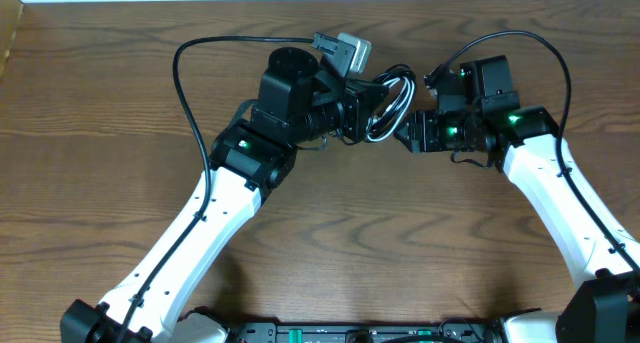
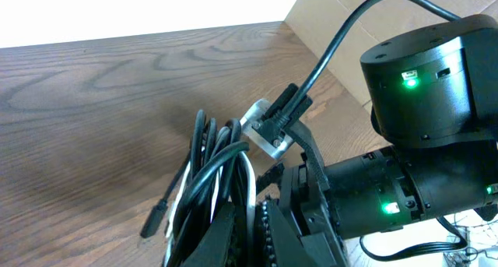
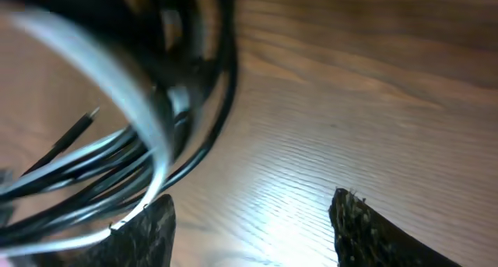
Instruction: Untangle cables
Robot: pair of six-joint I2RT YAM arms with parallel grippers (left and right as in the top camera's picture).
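Observation:
The cables (image 1: 392,103) are a small bundle of black and white loops, held up between the two arms at the table's far middle. My left gripper (image 1: 365,108) is shut on the bundle. In the left wrist view the jaws (image 2: 253,212) pinch the white cord, with the black loops (image 2: 214,170) rising in front of them and a black plug (image 2: 156,217) hanging at the left. My right gripper (image 1: 407,133) is open just right of the bundle. In the right wrist view the fingers (image 3: 249,220) are wide apart, with the white cord (image 3: 136,123) and black cord (image 3: 222,80) close by at the upper left.
The wooden table (image 1: 120,133) lies under both arms. A thick black wire (image 1: 185,83) arcs from the left arm and another (image 1: 560,68) arcs over the right arm. A plain white surface shows past the table's far edge.

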